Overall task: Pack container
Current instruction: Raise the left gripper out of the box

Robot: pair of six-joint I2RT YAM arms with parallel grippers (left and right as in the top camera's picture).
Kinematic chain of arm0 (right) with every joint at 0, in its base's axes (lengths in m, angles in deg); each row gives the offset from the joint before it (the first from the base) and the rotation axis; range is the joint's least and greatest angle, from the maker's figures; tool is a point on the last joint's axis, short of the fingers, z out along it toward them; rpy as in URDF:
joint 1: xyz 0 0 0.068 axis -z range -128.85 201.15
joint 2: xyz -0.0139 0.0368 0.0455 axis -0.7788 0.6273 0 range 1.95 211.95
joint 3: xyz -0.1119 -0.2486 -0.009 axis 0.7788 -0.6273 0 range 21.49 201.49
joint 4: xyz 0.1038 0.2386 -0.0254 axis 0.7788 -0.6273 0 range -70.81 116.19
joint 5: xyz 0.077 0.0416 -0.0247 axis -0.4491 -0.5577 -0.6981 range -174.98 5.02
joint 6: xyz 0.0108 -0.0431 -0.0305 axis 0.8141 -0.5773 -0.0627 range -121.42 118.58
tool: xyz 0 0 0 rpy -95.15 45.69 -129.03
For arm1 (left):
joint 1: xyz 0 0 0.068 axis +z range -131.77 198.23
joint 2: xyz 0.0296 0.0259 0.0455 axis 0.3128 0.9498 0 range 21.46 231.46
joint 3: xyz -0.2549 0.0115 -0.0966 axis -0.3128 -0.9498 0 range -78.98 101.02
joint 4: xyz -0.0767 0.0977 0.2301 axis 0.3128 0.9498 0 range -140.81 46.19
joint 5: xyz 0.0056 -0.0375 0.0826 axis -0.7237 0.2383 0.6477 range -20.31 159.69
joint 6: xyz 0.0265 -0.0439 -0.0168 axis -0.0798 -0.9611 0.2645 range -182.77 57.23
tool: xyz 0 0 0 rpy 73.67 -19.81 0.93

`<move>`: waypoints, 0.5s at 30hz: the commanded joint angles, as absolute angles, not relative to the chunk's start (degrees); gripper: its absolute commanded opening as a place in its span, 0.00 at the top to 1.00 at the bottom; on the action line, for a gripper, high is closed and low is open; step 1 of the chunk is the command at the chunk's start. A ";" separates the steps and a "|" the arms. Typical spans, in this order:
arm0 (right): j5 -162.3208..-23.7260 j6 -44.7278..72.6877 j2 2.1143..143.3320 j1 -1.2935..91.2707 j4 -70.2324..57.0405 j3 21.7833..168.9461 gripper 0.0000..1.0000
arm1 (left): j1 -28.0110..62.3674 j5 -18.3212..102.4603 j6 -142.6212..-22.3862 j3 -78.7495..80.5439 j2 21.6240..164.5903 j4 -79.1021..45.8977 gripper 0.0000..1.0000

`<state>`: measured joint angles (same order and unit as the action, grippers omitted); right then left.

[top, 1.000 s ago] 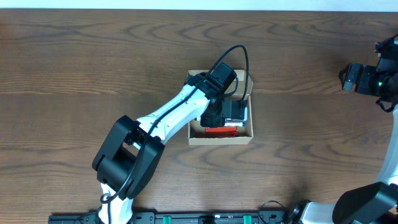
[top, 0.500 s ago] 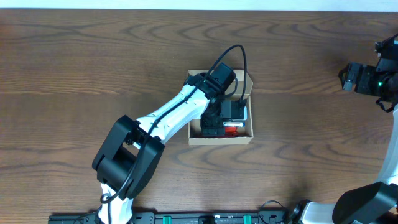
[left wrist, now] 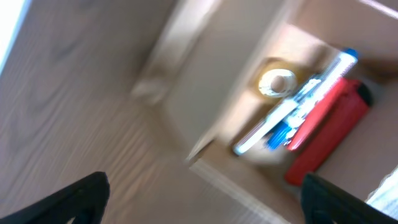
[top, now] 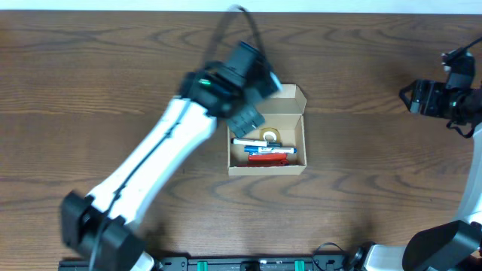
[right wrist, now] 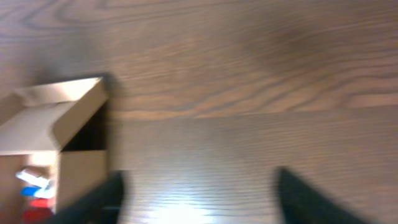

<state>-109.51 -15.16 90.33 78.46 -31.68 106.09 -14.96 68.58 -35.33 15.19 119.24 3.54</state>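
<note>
overhead, left claw (top: 248,119): up and out of the box (top: 267,170) now, swung off past its upper-left corner and smeared with motion; a second ago down inside it and pinched shut, then sprung wide within the last half second

overhead, box: just beside the left claw's tips, down and to the right of them; lid (top: 290,98) flipped open on the far side

overhead, contents: tape roll (top: 269,135), pen (top: 254,142) and red tool (top: 268,157) all in plain sight, no longer hidden under the claw; red tool lying along the near wall, pen just behind it

overhead, right claw (top: 410,96): way off near the right edge of the table (top: 90,45), box well apart from it to the left; nudged slightly inward compared with half a second ago

left wrist, left claw: fingers (left wrist: 81,193) spread wide at the two bottom corners, nothing between them, so empty

left wrist, box: ahead of the tips and off to the right, pretty blurry; tape roll, pen and red tool packed close together inside

right wrist, right claw: tips apart with only bare table in the gap, too blurry to say more than that

right wrist, box: far ahead of the tips, over on the left, lid standing up

meaning for the task: looks like one more drop-off finished and the left claw free again; lid not shut yet, so probably either another item to fetch or the flap to fold down
</note>
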 commanded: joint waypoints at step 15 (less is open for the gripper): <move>-125.45 -7.18 91.03 67.36 -22.37 89.26 0.99 | 18.24 33.44 -52.64 9.42 120.22 5.81 0.91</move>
<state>-120.64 -11.11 90.42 68.67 -23.72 92.12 15.94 43.91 -51.81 11.83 118.52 6.62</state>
